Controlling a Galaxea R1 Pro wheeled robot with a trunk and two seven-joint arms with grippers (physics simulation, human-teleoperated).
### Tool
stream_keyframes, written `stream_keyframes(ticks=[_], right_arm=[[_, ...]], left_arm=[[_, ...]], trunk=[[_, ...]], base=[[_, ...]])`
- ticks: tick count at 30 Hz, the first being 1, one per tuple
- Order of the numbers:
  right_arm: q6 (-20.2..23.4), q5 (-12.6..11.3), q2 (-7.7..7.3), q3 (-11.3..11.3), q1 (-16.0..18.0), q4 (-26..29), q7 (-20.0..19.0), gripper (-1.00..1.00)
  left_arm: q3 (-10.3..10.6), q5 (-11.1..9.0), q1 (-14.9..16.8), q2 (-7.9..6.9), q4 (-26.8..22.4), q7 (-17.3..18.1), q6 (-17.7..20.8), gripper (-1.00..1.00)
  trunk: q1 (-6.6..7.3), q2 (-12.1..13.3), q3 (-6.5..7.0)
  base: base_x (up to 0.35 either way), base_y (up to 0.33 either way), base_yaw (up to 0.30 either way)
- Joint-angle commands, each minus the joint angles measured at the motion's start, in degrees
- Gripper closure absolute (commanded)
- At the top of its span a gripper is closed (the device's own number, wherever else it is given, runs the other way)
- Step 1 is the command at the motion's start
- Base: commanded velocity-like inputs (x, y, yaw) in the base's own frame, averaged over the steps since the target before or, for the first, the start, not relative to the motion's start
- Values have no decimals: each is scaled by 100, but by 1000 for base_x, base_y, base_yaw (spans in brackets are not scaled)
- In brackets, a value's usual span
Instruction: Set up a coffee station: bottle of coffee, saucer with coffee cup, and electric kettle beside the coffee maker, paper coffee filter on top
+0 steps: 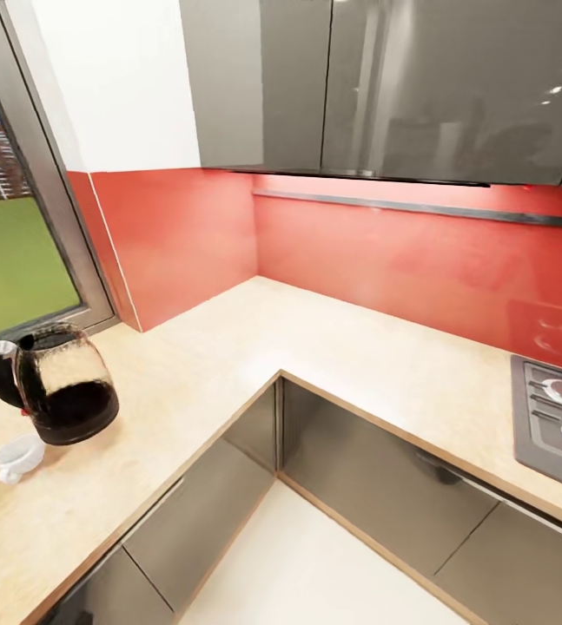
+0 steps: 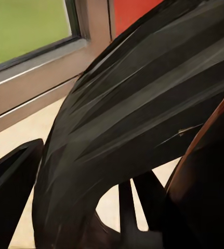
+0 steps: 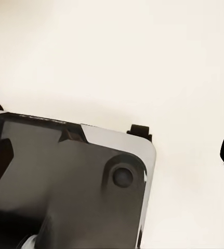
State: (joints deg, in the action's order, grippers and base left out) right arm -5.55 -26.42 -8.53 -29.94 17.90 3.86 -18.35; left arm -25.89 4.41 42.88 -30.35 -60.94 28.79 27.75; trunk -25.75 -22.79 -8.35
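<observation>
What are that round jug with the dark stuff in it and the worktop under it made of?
The electric kettle looks like clear glass: the window frame shows through its upper half, with dark liquid below, and its handle seems black plastic. The kitchen countertop looks like matte light beige speckled wood-look laminate, though real wood can't be ruled out.

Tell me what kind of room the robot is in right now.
A home kitchen, by the look of it: an L-shaped beige countertop over grey cabinet fronts, a red backsplash, a hob at the right, and a glass electric kettle by the window.

Electric kettle above the kitchen countertop at left, coffee cup just beside it, stove far right.
</observation>
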Motion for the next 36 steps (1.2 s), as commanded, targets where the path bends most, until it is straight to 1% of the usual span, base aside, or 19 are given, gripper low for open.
stream_keyframes(ticks=[1, 7, 36], right_arm=[[-16, -57, -9, -50, 4, -8, -20, -100], [-16, -48, -33, -62, 4, -25, -19, -100], [-16, -48, -35, -68, 3, -34, -19, -100]], left_arm=[[-18, 33, 10, 3, -8, 48, 28, 100], [-20, 28, 10, 3, -6, 48, 28, 100], [-57, 0, 1, 3, -6, 48, 20, 100]], trunk=[[-3, -13, -12], [-3, -13, -12], [-3, -13, 9]], base=[[45, -204, 20], [3, -8, 267], [0, 0, 278]])
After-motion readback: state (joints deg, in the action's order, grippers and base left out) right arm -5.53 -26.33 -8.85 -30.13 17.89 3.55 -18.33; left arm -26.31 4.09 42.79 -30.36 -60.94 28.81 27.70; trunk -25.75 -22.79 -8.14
